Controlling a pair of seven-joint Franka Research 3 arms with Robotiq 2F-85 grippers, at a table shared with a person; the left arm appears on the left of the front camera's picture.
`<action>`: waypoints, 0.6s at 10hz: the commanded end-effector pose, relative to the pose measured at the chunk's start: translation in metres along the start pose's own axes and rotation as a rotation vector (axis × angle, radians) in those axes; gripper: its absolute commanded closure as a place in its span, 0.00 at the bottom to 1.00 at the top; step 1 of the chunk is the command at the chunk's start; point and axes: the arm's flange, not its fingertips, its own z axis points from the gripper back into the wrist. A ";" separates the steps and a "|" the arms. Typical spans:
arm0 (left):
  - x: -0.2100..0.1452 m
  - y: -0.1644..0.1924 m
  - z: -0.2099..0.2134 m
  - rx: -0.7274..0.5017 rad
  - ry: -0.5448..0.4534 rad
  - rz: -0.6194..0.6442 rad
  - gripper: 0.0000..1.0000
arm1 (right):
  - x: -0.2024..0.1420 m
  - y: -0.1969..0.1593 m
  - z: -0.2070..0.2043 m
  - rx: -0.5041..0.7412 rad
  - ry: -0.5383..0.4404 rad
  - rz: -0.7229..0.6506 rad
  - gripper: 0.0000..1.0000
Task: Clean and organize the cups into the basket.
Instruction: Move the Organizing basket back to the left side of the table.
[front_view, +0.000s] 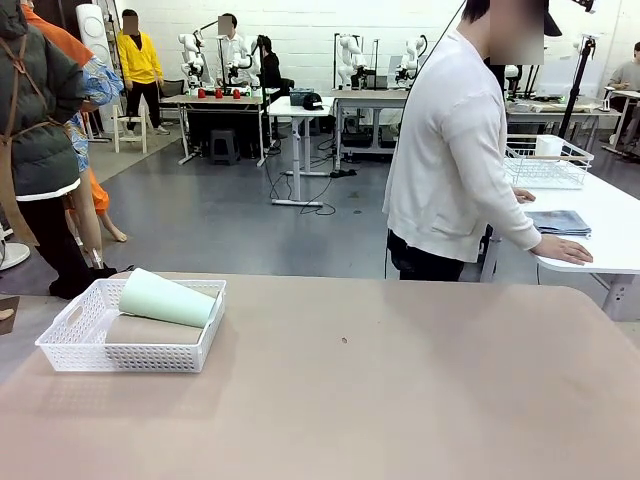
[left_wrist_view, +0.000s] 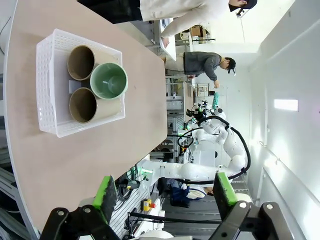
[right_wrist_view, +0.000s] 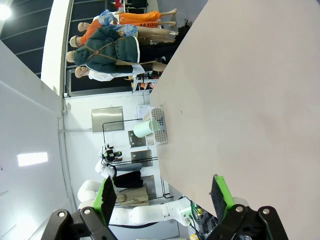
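Observation:
The white lattice basket (front_view: 70, 335) stands at the table's left side. A mint green cup (front_view: 165, 298) lies on its side across the top of two tan-brown cups (front_view: 150, 329) lying in the basket. In the left wrist view the basket (left_wrist_view: 47, 95) shows all three open mouths: the two brown cups (left_wrist_view: 81, 62) (left_wrist_view: 83, 105) and the green cup (left_wrist_view: 109, 81) resting over them. My left gripper (left_wrist_view: 165, 192) is open, well back from the basket, holding nothing. My right gripper (right_wrist_view: 162, 196) is open too, over bare tabletop, with the basket (right_wrist_view: 158, 125) far off.
A person in a white top (front_view: 450, 150) stands at the table's far edge, leaning with both hands on the neighbouring white table (front_view: 610, 225), which holds a wire basket (front_view: 545, 165) and a folded cloth (front_view: 560, 222). A small dark speck (front_view: 344, 340) lies mid-table.

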 end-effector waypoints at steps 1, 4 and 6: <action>-0.001 0.001 0.001 0.015 0.000 0.007 0.00 | -0.002 0.000 -0.003 -0.010 -0.010 0.002 0.00; -0.001 0.001 0.001 0.015 0.000 0.007 0.00 | -0.002 0.000 -0.003 -0.010 -0.010 0.002 0.00; -0.001 0.001 0.001 0.015 0.000 0.007 0.00 | -0.002 0.000 -0.003 -0.010 -0.010 0.002 0.00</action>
